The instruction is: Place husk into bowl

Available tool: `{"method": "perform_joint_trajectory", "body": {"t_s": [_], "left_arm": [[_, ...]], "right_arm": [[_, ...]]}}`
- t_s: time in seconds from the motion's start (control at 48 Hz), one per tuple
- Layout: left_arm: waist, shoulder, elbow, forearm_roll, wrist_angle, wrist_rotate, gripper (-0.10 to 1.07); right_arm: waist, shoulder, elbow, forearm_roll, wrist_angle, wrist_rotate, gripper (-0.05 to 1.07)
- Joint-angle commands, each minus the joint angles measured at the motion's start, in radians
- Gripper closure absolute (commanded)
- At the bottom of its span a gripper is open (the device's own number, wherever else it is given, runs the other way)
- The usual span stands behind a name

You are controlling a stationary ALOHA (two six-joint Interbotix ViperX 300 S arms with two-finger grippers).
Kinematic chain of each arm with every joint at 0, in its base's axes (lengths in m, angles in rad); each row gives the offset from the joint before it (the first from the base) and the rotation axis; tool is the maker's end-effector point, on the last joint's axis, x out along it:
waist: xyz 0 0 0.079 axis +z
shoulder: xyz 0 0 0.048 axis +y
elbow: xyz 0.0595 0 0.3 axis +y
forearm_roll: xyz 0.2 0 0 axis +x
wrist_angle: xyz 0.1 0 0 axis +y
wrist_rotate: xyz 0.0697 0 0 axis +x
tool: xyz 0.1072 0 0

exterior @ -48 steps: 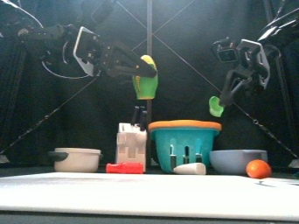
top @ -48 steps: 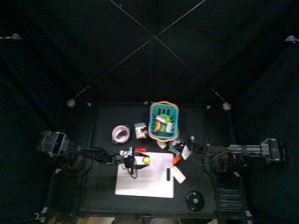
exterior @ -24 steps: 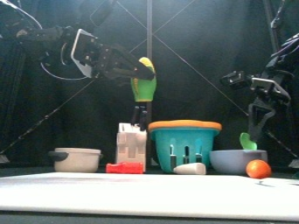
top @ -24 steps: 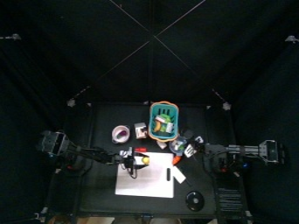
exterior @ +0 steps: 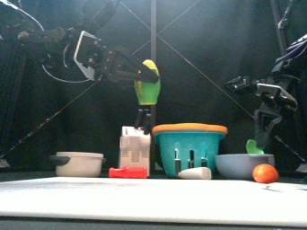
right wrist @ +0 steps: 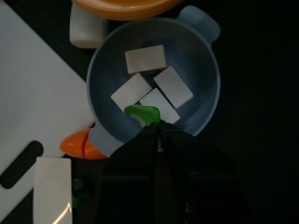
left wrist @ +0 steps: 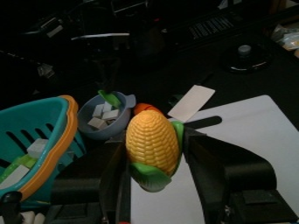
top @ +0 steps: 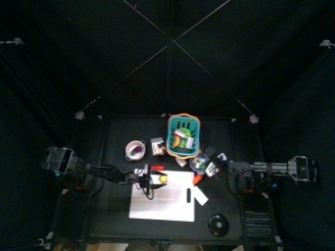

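Observation:
My left gripper [left wrist: 159,159] is shut on a yellow ear of corn [left wrist: 156,144] with some green husk left at its end. It holds the corn upright, high above the table in the front view [exterior: 147,83]. My right gripper [right wrist: 152,128] is shut on a small green piece of husk [right wrist: 143,114]. It holds the husk just over the grey-blue bowl [right wrist: 191,54], which has several white pieces inside. In the front view the husk [exterior: 253,145] hangs at the rim of the bowl [exterior: 240,166], under the right gripper [exterior: 261,133].
A teal basket [exterior: 189,148] with an orange rim stands beside the bowl. An orange carrot [exterior: 265,172] lies in front of the bowl. A white board [top: 160,204] lies at the table's front. A small white pot [exterior: 79,163] and a white rack [exterior: 135,144] stand to the left.
My right gripper has come down with the husk from high up to the bowl's rim, and has held there for the last half second. The left gripper and corn have barely moved.

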Motion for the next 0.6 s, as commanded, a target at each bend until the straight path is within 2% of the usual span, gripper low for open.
{"method": "perform_joint_trajectory", "body": {"t_s": [0.0, 0.167, 0.583], "left_arm": [[0.003, -0.009, -0.011, 0.0, -0.006, 0.0, 0.33], [0.005, -0.009, -0.009, 0.0, -0.006, 0.0, 0.33], [0.005, -0.009, -0.009, 0.0, -0.006, 0.0, 0.33]], "right_arm": [[-0.003, -0.005, -0.028, 0.002, -0.005, 0.002, 0.31], [-0.003, -0.005, -0.032, 0.0, -0.005, 0.0, 0.21], [0.025, -0.005, -0.055, 0.008, -0.006, 0.0, 0.21]]}}
